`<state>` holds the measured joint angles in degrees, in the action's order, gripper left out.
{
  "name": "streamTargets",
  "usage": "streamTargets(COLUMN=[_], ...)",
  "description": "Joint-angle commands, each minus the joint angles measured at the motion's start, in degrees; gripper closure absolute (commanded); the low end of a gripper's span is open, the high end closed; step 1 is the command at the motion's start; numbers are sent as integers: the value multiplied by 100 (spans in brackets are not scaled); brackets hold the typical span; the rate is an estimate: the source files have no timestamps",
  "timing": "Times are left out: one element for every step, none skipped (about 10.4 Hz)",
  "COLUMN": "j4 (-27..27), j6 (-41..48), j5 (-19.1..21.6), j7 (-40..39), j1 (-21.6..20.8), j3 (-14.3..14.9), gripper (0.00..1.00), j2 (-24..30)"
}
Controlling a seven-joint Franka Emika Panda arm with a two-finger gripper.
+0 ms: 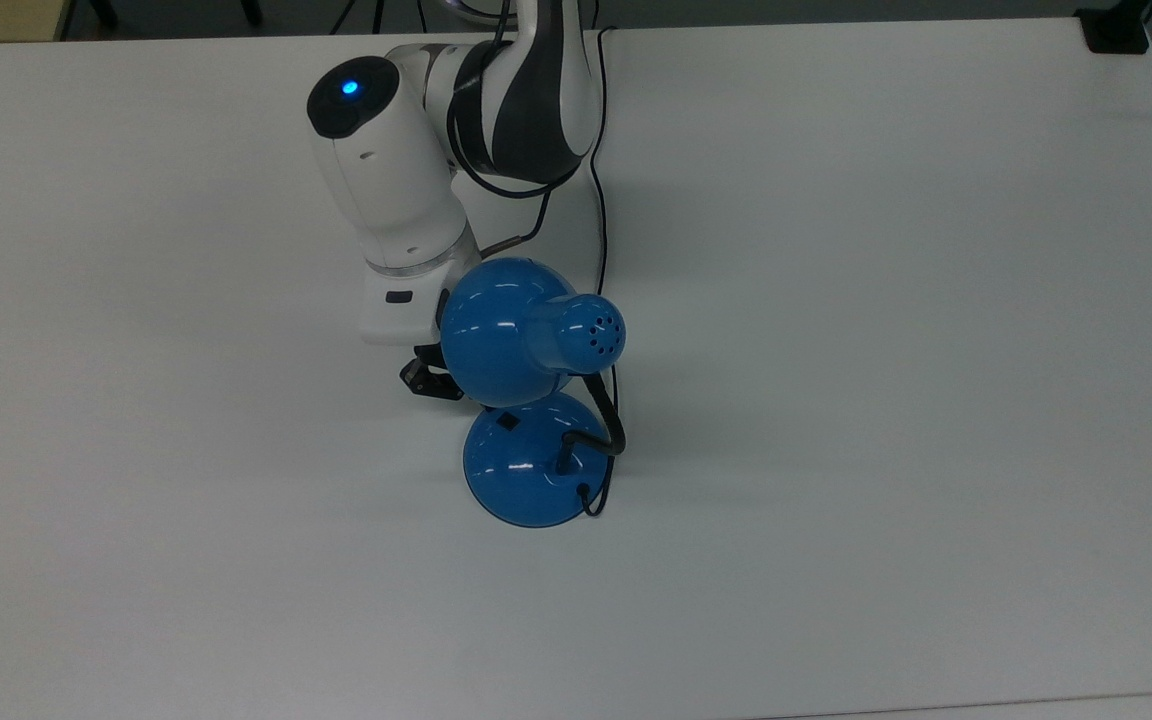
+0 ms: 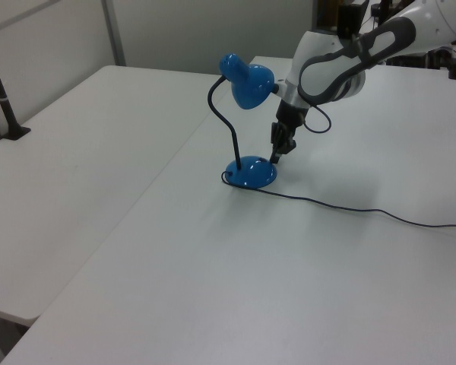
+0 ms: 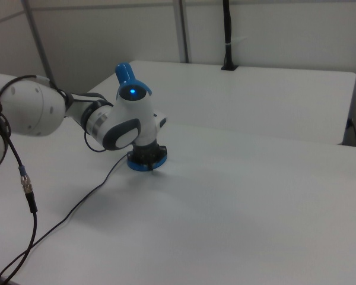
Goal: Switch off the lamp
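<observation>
Lamp (image 1: 526,400) stands near the middle of the white table (image 1: 886,350), its domed blue base (image 2: 250,172) flat on the surface, the black gooseneck (image 2: 222,114) rising from it and curving over to the bell-shaped shade (image 2: 245,80). In the top view the small black switch (image 1: 507,422) sits on the base toward 11 o'clock from the base's centre. My gripper (image 2: 278,154) hangs tips down just beside the base; in the top view it lies at about 10 o'clock from the base, partly under the shade, apart from the switch. My jaws are together. The black cord (image 2: 349,209) trails from the base across the table toward 3 o'clock in the left view
</observation>
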<state>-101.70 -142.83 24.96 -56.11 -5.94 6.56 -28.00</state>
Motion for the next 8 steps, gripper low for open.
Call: streamTargets(j4=[-630, -588, -457, -125, 296, 744, 905, 976], j6=[254, 752, 1436, 2339, 3244, 4289, 4691, 4782], j5=[-114, -271, -786, -1330, -1762, -2062, -2170, -2406], j7=[473, 1183, 1912, 2650, 3206, 3516, 3667, 4069], j1=[189, 277, 469, 584, 655, 873, 910, 910], j3=[64, 82, 73, 73, 47, -14, 3, 3], gripper=[100, 100, 100, 100, 81, 43, 10, 0], j2=[792, 1135, 1513, 1734, 1849, 1955, 2017, 2191])
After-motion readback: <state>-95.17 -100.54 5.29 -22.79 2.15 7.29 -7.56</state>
